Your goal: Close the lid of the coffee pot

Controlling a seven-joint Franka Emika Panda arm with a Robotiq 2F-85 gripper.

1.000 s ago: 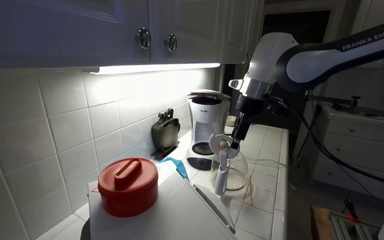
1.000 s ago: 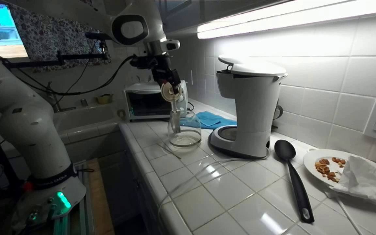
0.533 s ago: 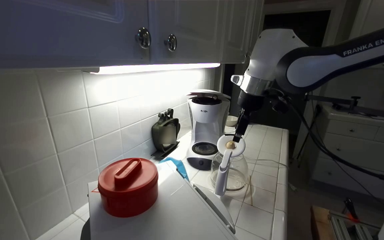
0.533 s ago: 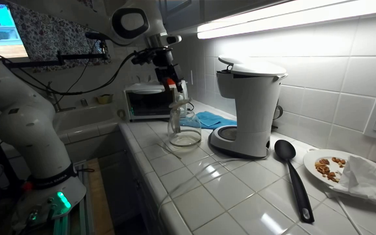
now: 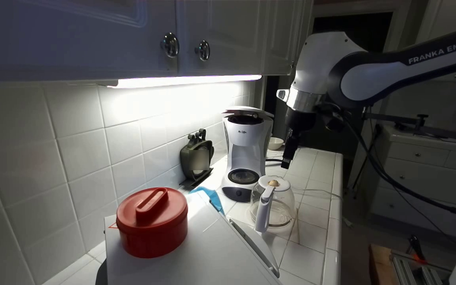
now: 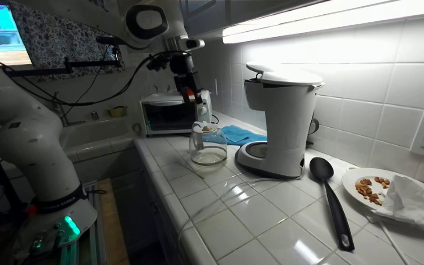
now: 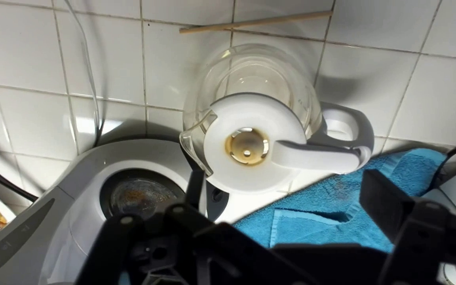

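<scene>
— Where does the coffee pot [image 6: 209, 149] stand?
— Upright on the tiled worktop [image 6: 252, 217], near the coffee machine [image 6: 285, 129]. In the wrist view I look down on its white lid [image 7: 251, 144], which covers the top between the spout [image 7: 196, 148] and the handle [image 7: 364, 128].
— Closed, then?
— It looks so to me: in both exterior views the lid lies flat on the pot.
— And where are you?
— My gripper [image 6: 193, 101] hangs above the lid, apart from it, its two fingers [image 7: 384, 206] spread wide.
— What else do you see?
— A thin tan stick [image 7: 255, 23] lies on the worktop just beside the pot, and a blue towel [image 7: 323, 198] lies near the handle. The coffee machine's top cover [image 6: 291, 76] stands raised. In an exterior view a red container [image 5: 152, 229] sits on the white toaster oven [image 5: 212, 253]. In an exterior view a black spoon [image 6: 331, 197] lies near a plate [image 6: 348, 183] of nuts [image 6: 363, 188].
</scene>
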